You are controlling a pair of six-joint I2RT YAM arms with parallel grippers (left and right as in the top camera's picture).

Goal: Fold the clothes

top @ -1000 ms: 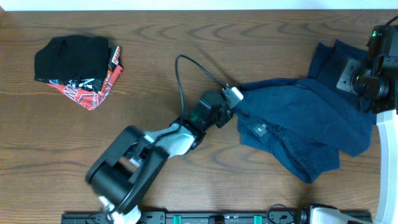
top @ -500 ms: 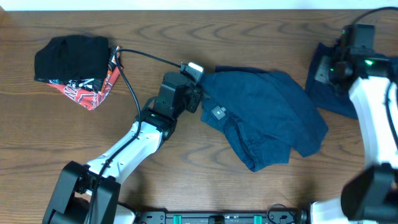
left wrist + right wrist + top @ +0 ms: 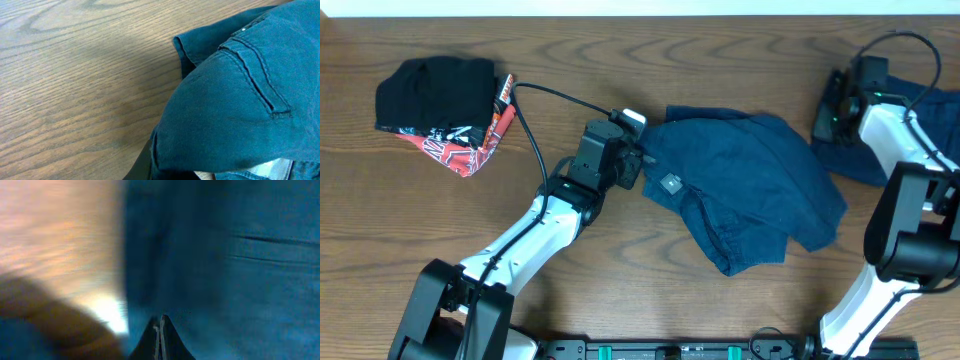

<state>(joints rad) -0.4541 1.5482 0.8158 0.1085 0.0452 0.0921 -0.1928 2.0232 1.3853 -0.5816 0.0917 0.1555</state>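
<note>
A navy garment (image 3: 750, 185) with a small pale label patch (image 3: 671, 183) lies crumpled right of the table's middle. My left gripper (image 3: 638, 160) is shut on its left edge. In the left wrist view the cloth (image 3: 235, 100) drapes over the jaws and only one dark finger (image 3: 142, 170) shows. A second navy garment (image 3: 850, 160) lies at the far right, partly under the right arm. My right gripper (image 3: 832, 112) sits at its left edge. In the blurred right wrist view its fingers (image 3: 161, 322) are pressed together over blue cloth (image 3: 240, 270), with nothing seen between them.
A folded pile of black cloth (image 3: 435, 90) on red patterned cloth (image 3: 470, 150) sits at the far left. A black cable (image 3: 555, 95) arcs from the left wrist over the wooden table (image 3: 620, 50). A black rail (image 3: 670, 350) runs along the front edge.
The left gripper dragged the navy garment leftward, then stayed nearly still. The right gripper moved left to the second garment's edge, and its fingers came together.
</note>
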